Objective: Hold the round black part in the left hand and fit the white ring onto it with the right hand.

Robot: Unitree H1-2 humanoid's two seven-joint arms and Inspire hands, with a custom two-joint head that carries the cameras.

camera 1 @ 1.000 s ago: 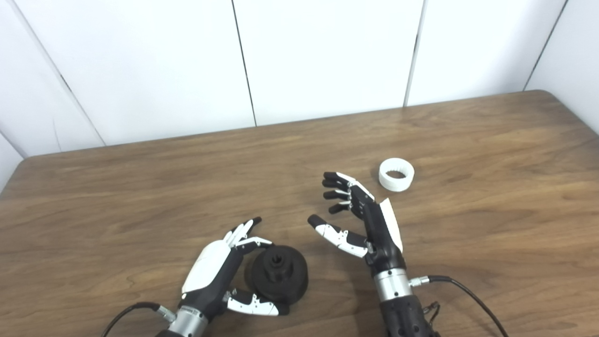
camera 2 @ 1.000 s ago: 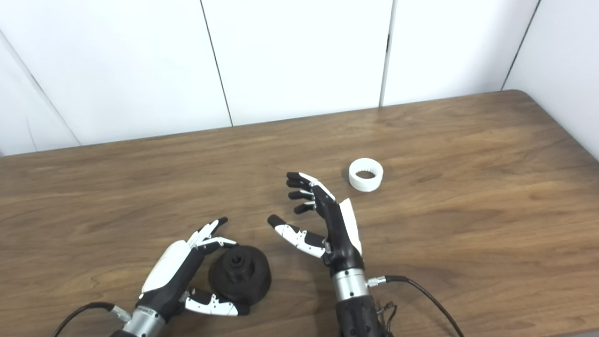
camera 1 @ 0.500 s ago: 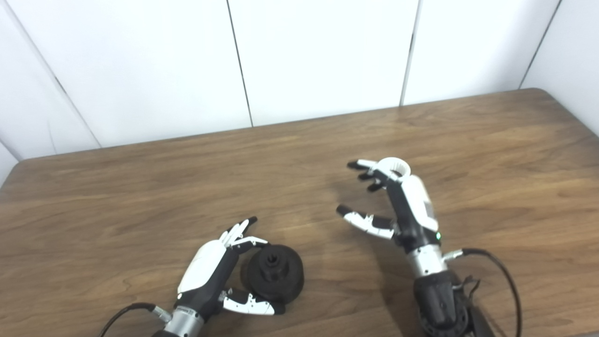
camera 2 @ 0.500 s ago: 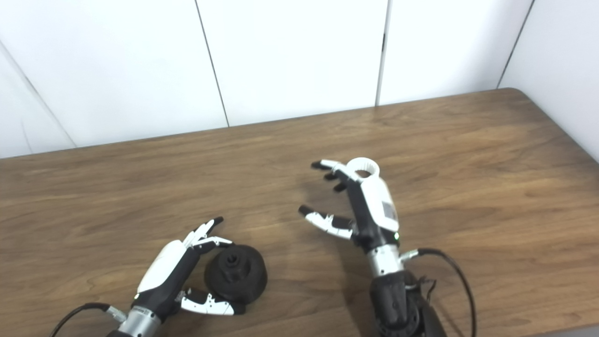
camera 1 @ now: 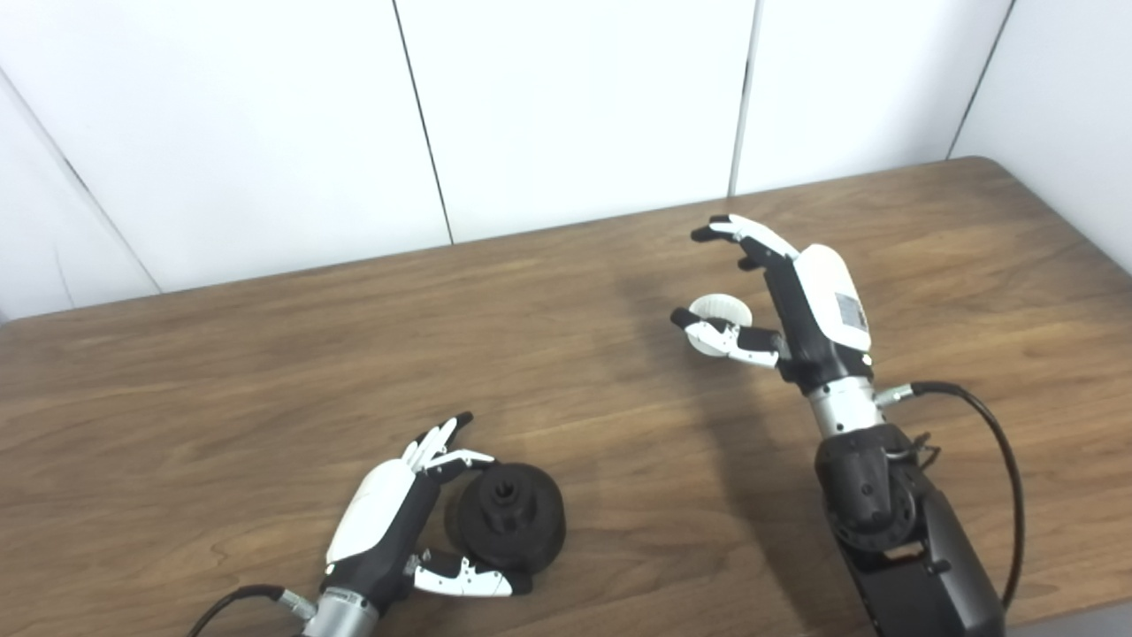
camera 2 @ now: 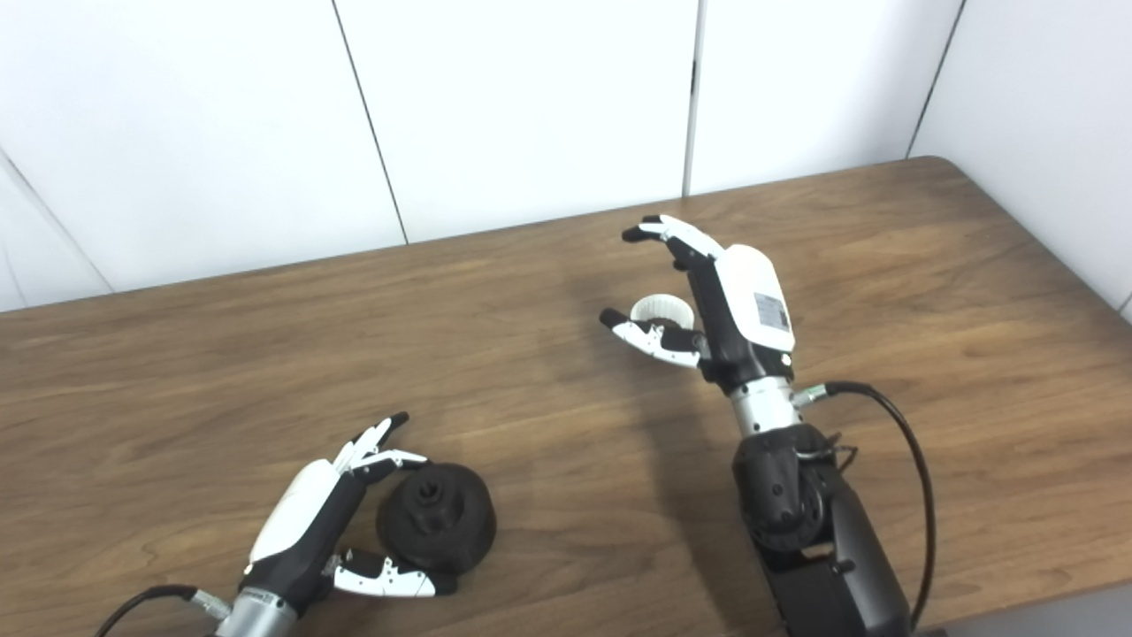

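Observation:
The round black part (camera 1: 506, 516) lies on the wooden table (camera 1: 221, 380) near the front left. My left hand (camera 1: 389, 513) is open around its left side, fingers behind it and thumb in front, close to it; contact cannot be told. The white ring (camera 1: 721, 312) lies on the table right of centre. My right hand (camera 1: 787, 296) is open and raised over the ring, fingers arched above it and thumb in front of it, partly hiding the ring. The same scene shows in the right eye view, with the ring (camera 2: 661, 309) and the black part (camera 2: 435, 516).
White wall panels (camera 1: 575, 106) stand behind the table's far edge. The table's right corner (camera 1: 990, 164) is rounded. A black cable (camera 1: 990, 425) loops from my right wrist over the table's front right.
My right hand moved forward and right, from left of the ring to above and around it, staying open. My left hand and the black part stayed put. The camera shifted a little.

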